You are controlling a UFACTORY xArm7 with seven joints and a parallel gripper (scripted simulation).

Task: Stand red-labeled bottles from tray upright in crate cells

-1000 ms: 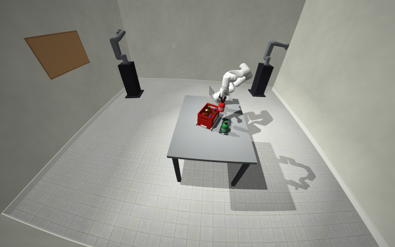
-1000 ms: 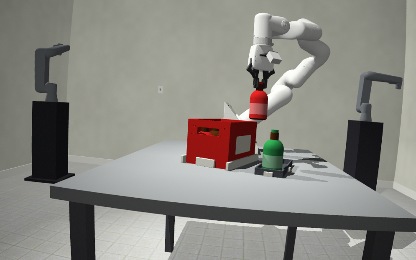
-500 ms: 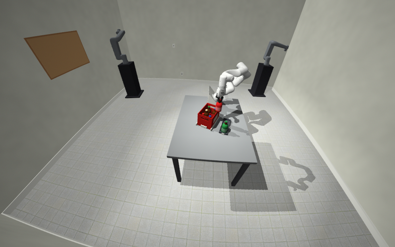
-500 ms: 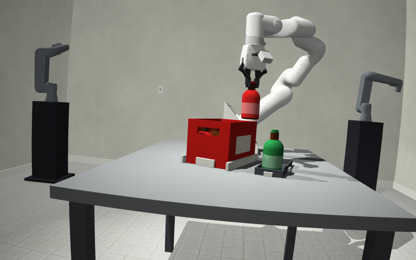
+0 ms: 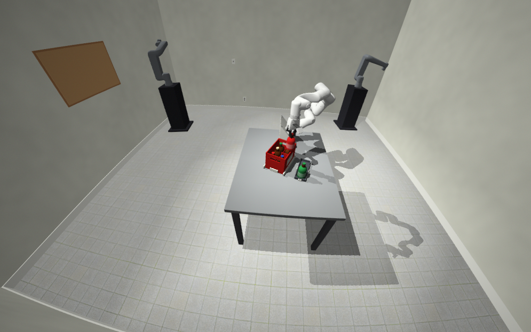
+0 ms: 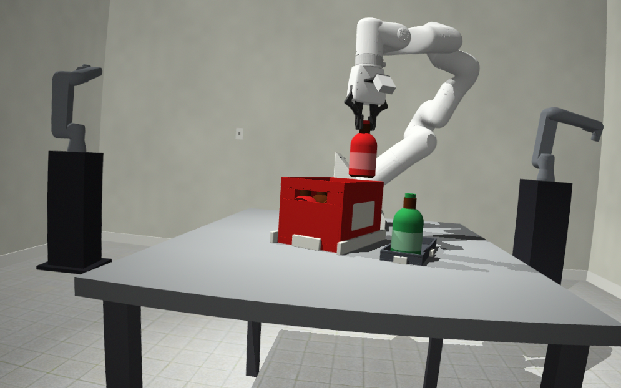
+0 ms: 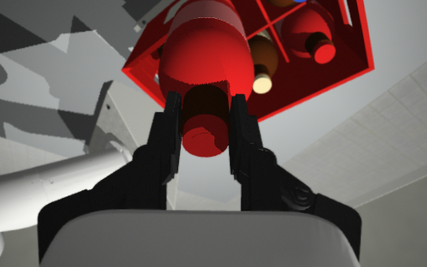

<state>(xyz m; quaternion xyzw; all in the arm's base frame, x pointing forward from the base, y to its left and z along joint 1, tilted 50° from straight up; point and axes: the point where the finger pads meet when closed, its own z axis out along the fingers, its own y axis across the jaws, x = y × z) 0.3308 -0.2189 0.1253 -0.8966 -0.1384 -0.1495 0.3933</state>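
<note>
A red crate (image 6: 319, 219) on the table (image 6: 254, 284) mostly hides its bottles; above its far right cell the gripper (image 6: 365, 123) pinches the neck of an upright red bottle (image 6: 362, 154). Rightward, a green bottle (image 6: 407, 229) stands in the tray (image 6: 411, 257).

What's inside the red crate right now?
The crate holds a brown bottle, a red one and a blue cap at the frame's top. The held red bottle covers the near cell, so its contents are hidden.

Desk (image 6: 264, 279): grey, dark-legged.
On it: red crate (image 6: 322, 216); dark tray (image 6: 414, 257) just beside.
</note>
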